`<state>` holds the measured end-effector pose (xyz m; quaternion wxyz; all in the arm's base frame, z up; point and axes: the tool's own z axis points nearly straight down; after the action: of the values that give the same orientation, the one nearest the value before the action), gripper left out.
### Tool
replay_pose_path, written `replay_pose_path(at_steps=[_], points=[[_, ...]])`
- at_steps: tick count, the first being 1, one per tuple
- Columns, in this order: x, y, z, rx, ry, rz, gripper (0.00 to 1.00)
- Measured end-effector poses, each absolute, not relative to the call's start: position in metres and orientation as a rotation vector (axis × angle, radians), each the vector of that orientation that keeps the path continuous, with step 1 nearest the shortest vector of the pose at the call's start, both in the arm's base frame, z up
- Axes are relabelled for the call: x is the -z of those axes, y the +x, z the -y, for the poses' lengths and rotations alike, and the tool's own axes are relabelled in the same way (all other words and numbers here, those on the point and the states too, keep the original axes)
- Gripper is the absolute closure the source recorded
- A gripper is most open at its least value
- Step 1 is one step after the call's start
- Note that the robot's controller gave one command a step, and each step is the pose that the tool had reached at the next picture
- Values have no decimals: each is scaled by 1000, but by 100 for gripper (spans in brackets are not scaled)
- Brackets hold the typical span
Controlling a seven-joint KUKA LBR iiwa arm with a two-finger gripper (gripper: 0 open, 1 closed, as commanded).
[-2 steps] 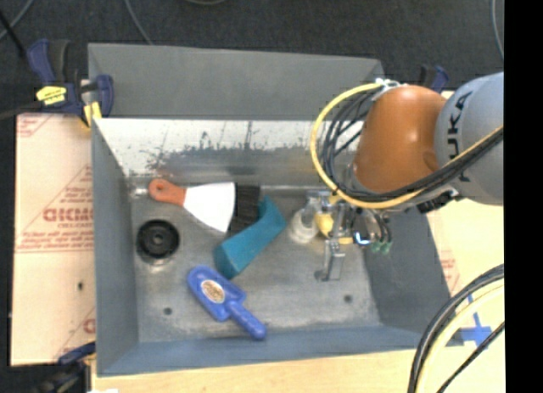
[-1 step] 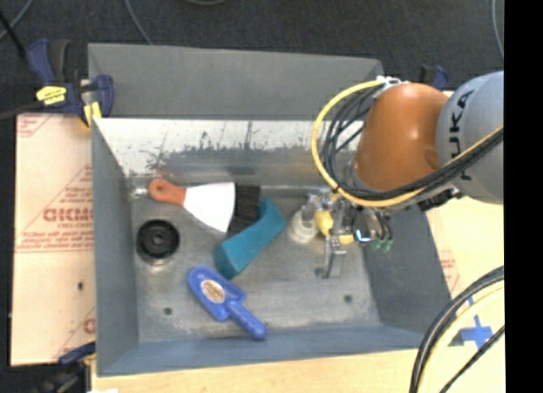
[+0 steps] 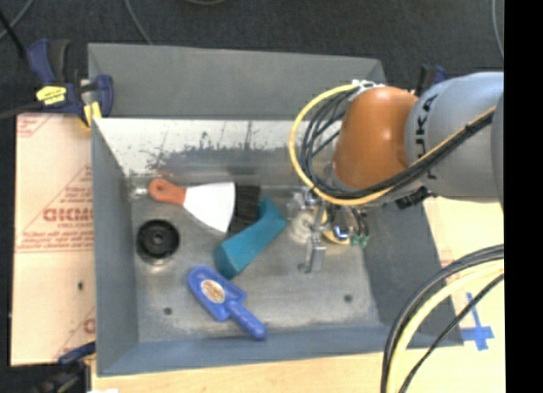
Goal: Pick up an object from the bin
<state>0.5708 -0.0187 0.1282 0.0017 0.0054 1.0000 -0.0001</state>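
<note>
– In the middle of the frame, on the floor of the bin [image 3: 254,141], what lies nearest the gripper [image 3: 312,257]?

– A teal block [image 3: 248,245], wedge-like. Its long axis runs from lower left to upper right, the broad end towards the lower left. The narrow upper end meets the black bristles of a brush [image 3: 208,203], and I cannot tell whether it only touches them or lies on them.

– Is the gripper on the block?

– No. It hangs just right of it, over bare grey floor, apart from the block. Whether the pincer is open or closed I cannot tell: the wrist's metal parts crowd together there and blur into one piece.

– And the arm?

– The arm [image 3: 462,137] comes in from the right of the frame and bends down into the bin. An orange cover [image 3: 373,137] sits on the wrist, with looped cables [image 3: 307,132] around it; together they hide part of the bin's right-hand floor and wall.

– What else is around?

– The brush has a white body and an orange handle pointing left. A black round disc [image 3: 158,239] lies at the left of the floor. Below the block, a blue tool [image 3: 222,298] slants from upper left to lower right, near the bin's lower wall.
</note>
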Motion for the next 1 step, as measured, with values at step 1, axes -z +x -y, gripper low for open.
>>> replay_pose_path(at_steps=[1], points=[[-90,569,7,5,-126,-3131,0]])
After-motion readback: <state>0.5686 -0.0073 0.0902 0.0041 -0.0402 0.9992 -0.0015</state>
